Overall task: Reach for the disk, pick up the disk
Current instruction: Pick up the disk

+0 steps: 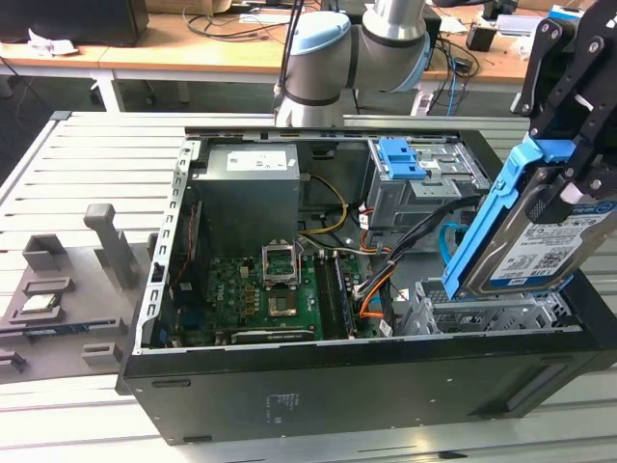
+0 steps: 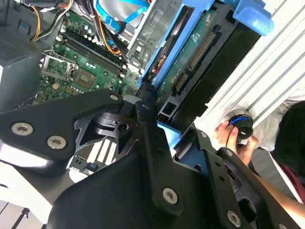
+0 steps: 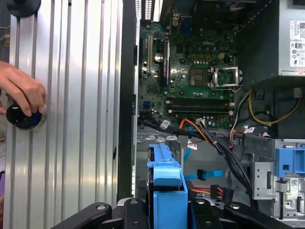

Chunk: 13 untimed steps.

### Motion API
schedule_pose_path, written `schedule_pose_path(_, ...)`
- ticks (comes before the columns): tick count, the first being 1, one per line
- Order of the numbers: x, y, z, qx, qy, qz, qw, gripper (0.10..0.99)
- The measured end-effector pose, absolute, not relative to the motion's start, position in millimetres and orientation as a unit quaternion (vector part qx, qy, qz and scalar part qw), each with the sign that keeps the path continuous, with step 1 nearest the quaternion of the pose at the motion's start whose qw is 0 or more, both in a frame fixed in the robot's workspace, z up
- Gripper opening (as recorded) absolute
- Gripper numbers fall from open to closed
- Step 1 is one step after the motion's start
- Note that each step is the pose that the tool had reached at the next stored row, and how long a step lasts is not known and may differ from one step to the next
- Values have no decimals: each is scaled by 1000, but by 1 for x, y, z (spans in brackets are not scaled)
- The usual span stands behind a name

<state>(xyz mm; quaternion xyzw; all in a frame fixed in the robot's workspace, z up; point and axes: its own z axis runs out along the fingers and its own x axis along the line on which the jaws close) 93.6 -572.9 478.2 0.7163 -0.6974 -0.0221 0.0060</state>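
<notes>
**Ana:** Black gripper (image 1: 569,178) first: we see it at the exterior view's right, fingers closed on the disk (image 1: 540,241) and holding it tilted, up on edge.

**Ben:** Where does the disk sit against the rest?

**Ana:** It hangs over the metal cage (image 1: 482,313) at the near right corner of the open computer case (image 1: 318,386). Its lower end reaches down to the cage; we cannot tell whether they touch. A blue bracket (image 1: 492,217) runs along the disk's edge, and a white-and-blue label faces the camera.

**Ben:** And from the wrist?

**Ana:** In the second wrist view the gripper's fingers (image 2: 152,143) press either side of the disk (image 2: 190,62), whose green circuit side and connectors show. In the first wrist view we look down the bracket (image 3: 167,186) toward the green motherboard (image 3: 200,76).

**Ben:** Anything else nearby?

**Ana:** A blue caddy (image 1: 400,159) is fixed to a drive bay at the back right. Outside the case, a person's hand (image 3: 21,88) rests on a round black knob (image 3: 21,117) on the ribbed metal table (image 3: 81,95).
</notes>
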Motion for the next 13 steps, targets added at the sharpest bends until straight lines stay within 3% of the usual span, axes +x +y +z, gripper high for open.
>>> schedule_pose_path(13, 92, -570, 477, 716, -697, -22, 6, 369)
